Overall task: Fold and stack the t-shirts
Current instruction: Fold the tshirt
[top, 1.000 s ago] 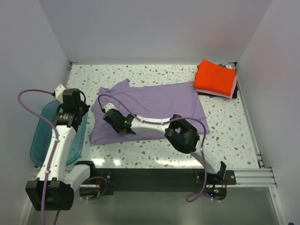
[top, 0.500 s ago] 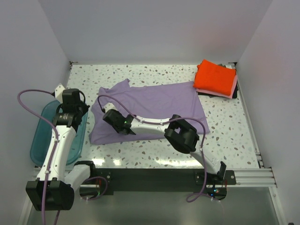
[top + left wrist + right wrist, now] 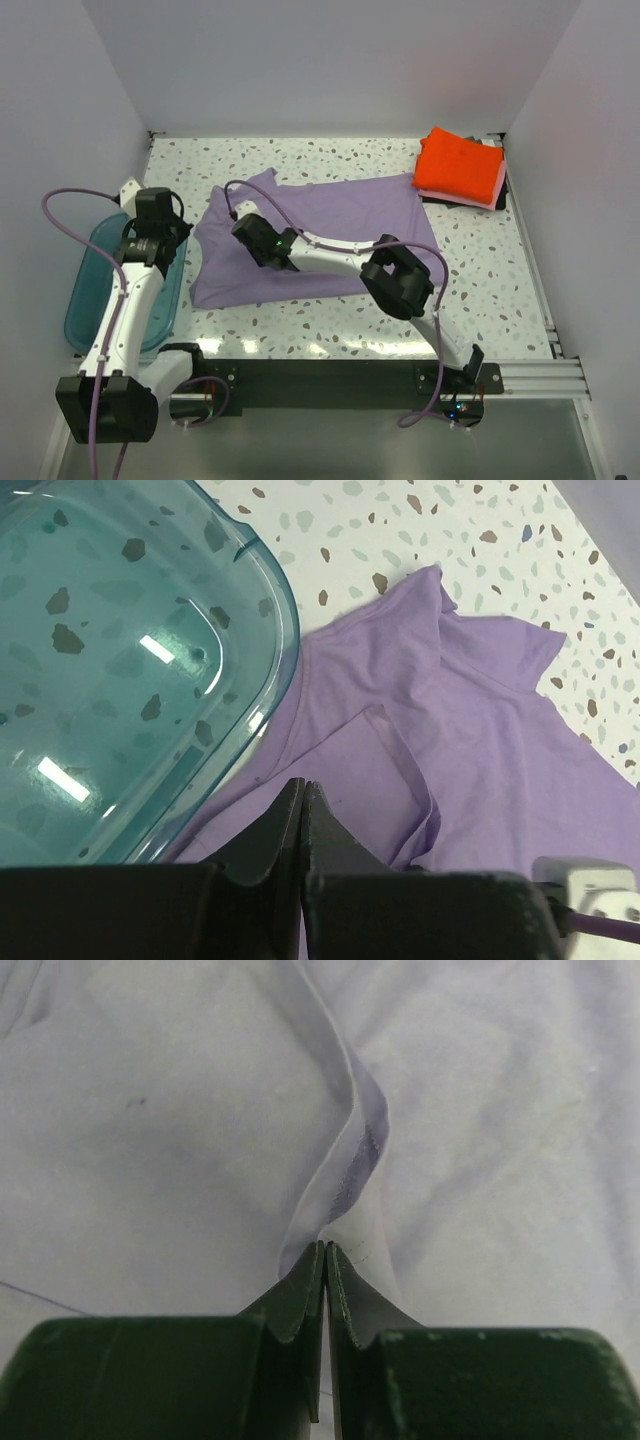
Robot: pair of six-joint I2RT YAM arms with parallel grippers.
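The spread lavender t-shirt [image 3: 340, 225] is being pinched by the closed right hand [image 3: 325, 1252]; the left hand [image 3: 303, 788] is shut, empty. The orange t-shirt [image 3: 458, 165] lies stacked already.

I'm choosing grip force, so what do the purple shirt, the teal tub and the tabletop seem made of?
Purple shirt: thin matte cloth, probably cotton knit; it creases softly and shows stitched hems. Teal tub: likely hard plastic, glossy and see-through; lights glint on it, speckles show through. Tabletop: smooth, speckled like terrazzo; stone or laminate, cannot tell.
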